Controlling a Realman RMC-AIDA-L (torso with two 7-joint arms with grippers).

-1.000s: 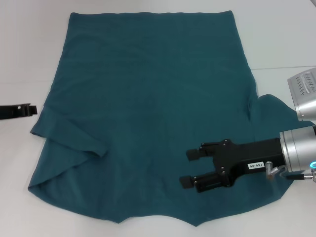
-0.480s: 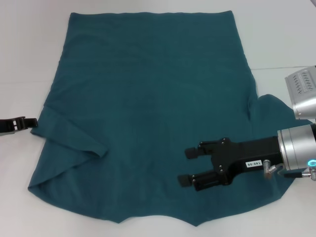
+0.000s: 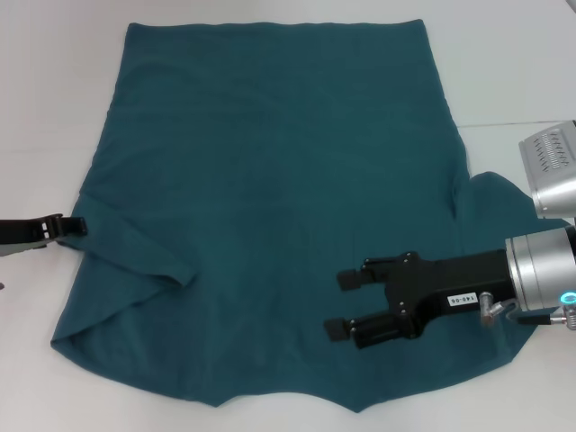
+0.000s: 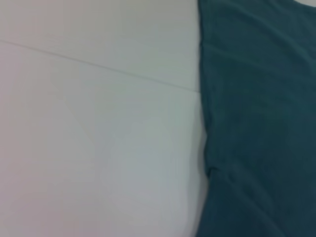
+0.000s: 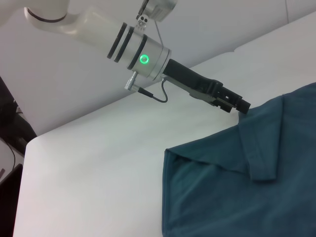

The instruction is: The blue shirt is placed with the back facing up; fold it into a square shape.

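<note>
The blue shirt [image 3: 270, 180] lies flat on the white table, plain side up. Its left sleeve [image 3: 135, 252] is folded in over the body; the right sleeve [image 3: 504, 202] sticks out. My left gripper [image 3: 76, 226] is low at the shirt's left edge, its tip at the fabric by the folded sleeve. The right wrist view shows it [image 5: 242, 104] touching that edge of the shirt [image 5: 237, 187]. My right gripper [image 3: 342, 304] is open and empty, hovering over the shirt's near right part. The left wrist view shows only the shirt's edge [image 4: 256, 123] and the table.
The white table [image 3: 36, 108] surrounds the shirt, with a seam line [image 3: 513, 123] at the right. My right arm's silver wrist [image 3: 540, 270] covers the shirt's near right corner. A dark gap [image 5: 7, 148] lies beyond the table's left end.
My left gripper has moved right and a little nearer, from the bare table up to the shirt's left edge. The right gripper and the shirt have hardly moved.
</note>
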